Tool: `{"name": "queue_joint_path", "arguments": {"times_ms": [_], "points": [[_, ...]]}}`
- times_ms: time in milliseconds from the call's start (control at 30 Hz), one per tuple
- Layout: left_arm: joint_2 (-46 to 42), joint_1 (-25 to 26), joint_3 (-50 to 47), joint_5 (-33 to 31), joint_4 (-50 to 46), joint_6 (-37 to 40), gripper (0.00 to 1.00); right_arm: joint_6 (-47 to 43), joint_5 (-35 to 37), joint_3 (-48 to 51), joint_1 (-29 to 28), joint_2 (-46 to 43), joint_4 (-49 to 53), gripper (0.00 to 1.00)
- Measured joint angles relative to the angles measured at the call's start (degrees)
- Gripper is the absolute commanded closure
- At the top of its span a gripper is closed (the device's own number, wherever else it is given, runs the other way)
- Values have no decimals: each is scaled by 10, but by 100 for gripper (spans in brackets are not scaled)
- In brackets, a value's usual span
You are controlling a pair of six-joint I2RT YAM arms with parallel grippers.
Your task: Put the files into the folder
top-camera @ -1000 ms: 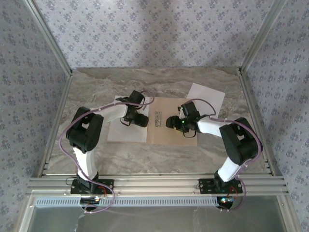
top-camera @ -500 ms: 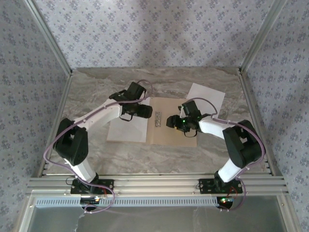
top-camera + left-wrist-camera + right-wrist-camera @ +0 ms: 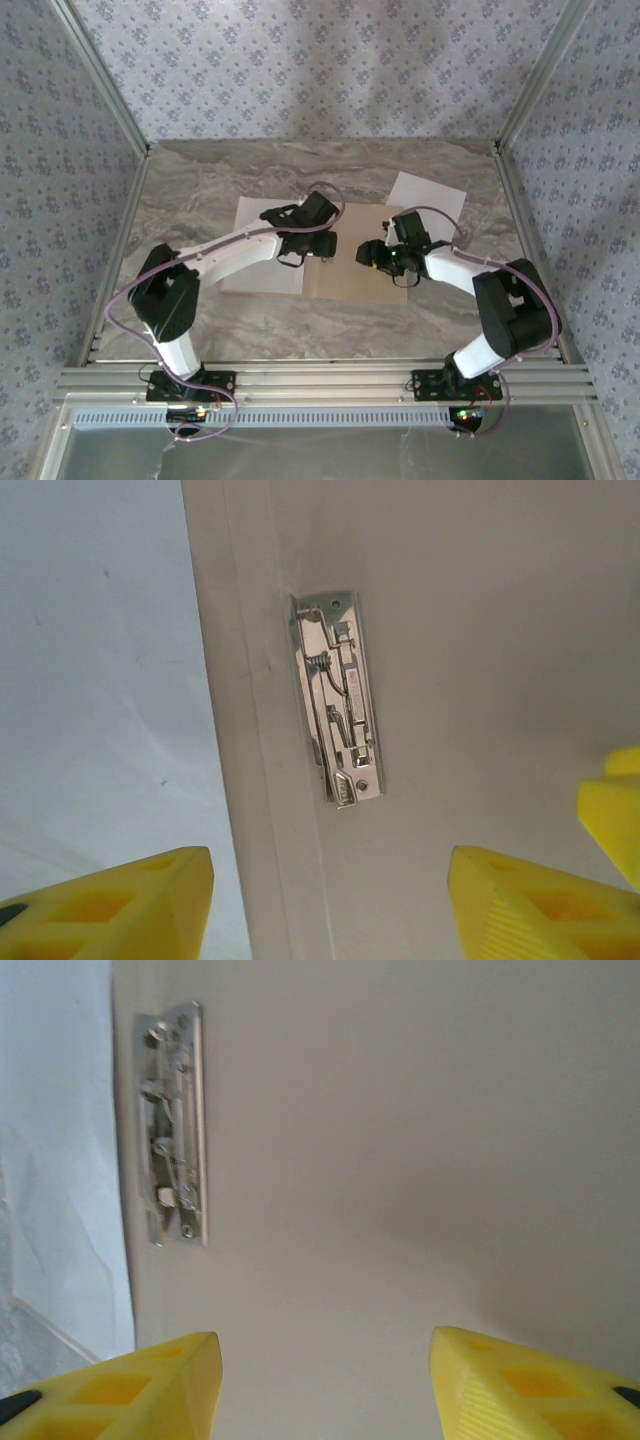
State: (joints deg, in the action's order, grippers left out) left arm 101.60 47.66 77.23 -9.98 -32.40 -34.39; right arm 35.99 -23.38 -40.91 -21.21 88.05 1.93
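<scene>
Movement on the left: the left gripper [image 3: 320,245] has swung off the plain white paper sheet [image 3: 255,272] and now hangs over the small metal clip [image 3: 338,700] on the spine of the open tan-brown cardboard folder [image 3: 350,282], jaws spread and empty. The right gripper [image 3: 370,253] hovers opposite it, jaws spread too. The second white sheet [image 3: 430,195] lies at the folder's far-right corner. Clip work looks next, and neither sheet seems fastened yet.

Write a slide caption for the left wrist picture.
Open left gripper hovering over the metal clip of the folder, a white sheet lying to its left.
</scene>
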Motion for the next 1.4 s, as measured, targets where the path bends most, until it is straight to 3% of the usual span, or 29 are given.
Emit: {"name": "queue_joint_path", "arguments": {"times_ms": [400, 833, 1400], "points": [[126, 16, 40, -10, -1, -37, 56, 0, -9, 18, 14, 0, -14, 42], [134, 16, 47, -16, -6, -67, 76, 0, -15, 18, 19, 0, -18, 42], [142, 24, 56, -16, -13, -73, 83, 0, -15, 18, 22, 2, -24, 42]]}}
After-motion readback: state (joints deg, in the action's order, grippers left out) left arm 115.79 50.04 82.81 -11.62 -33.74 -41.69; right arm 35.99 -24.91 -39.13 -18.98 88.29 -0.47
